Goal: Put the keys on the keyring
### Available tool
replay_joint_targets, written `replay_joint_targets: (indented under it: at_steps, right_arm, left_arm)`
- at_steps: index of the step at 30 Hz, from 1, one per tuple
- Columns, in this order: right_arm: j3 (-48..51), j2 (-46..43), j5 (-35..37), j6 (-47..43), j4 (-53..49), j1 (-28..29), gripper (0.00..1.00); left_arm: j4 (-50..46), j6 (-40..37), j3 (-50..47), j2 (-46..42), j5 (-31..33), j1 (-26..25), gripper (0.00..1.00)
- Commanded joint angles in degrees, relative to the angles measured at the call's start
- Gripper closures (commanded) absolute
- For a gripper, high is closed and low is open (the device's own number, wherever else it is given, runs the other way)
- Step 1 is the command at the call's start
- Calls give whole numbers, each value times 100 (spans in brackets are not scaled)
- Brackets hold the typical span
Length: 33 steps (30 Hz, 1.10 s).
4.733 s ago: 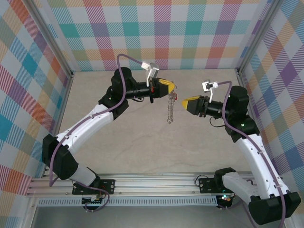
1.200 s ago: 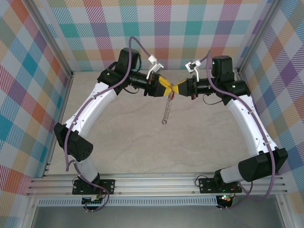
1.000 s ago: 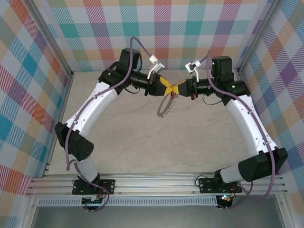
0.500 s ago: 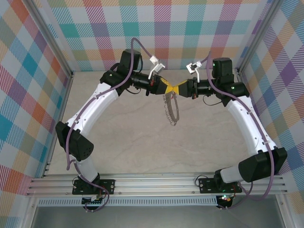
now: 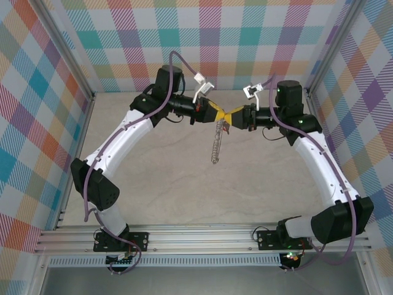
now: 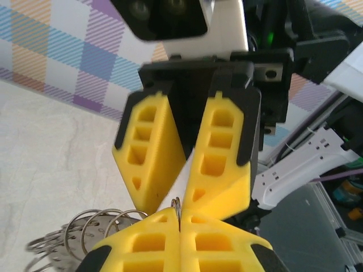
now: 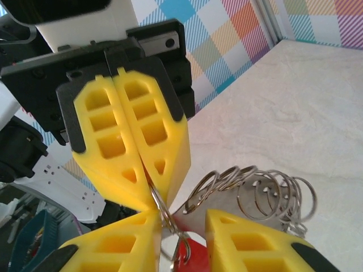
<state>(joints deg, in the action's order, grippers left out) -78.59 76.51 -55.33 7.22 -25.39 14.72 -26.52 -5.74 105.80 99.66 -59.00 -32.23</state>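
Observation:
Above the middle of the table my two grippers meet tip to tip. My left gripper (image 5: 218, 114) is shut, its yellow fingers pinching a thin wire loop (image 6: 178, 211) at the top of the keyring (image 5: 215, 146). The keyring hangs below it, seen edge-on like a chain. My right gripper (image 7: 184, 226) faces it and is open, with a gap between its fingers. In that gap sit the keys (image 7: 193, 258): a small silver key with a red tag, hanging from the pinched wire loop. The keyring's grey plate and silver loops (image 7: 266, 195) show beside them.
The beige table (image 5: 184, 184) lies well below both grippers. Plaid walls (image 5: 37, 92) enclose it on three sides. An aluminium rail (image 5: 202, 236) with the arm bases runs along the near edge.
My left gripper has shut on the wire loop and my right gripper is a little less open. The keyring swung left, then right, and now hangs edge-on. My right gripper has moved over to meet the left one, which has sunk a little.

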Motion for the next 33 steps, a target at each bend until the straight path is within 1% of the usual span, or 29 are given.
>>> replay_joint_targets:
  at_steps: [1,3,7,10,18,26,28,33]
  right_arm:
    - [266,-109,-379,275,370,76,72]
    - [472,-158,-497,532,708,79,72]
    - [858,-233,-631,1073,1461,135,73]
    - [919,-232,-603,1174,1593,210,77]
    - [1047,-397,-547,1418,1927,215,100]
    - [1070,-310,-538,1598,2134,280,100]
    - [1005,-236,-529,1598,2140,344,100]
    - [721,-6,-512,1444,1937,616,100]
  left_arm:
    - [985,331,-178,-394,163,-47,100]
    - [1465,559,-375,-506,292,-47,100]
    - [2026,918,-710,-666,419,-46,100]
    - [2322,1095,-894,-757,457,-47,100]
    - [2903,1433,-1243,-882,578,-47,100]
    - [3817,2004,-1599,-981,774,-55,100]
    - [4031,2139,-1704,-996,818,-72,100]
    - [4227,2211,-1872,-1048,938,-141,100]
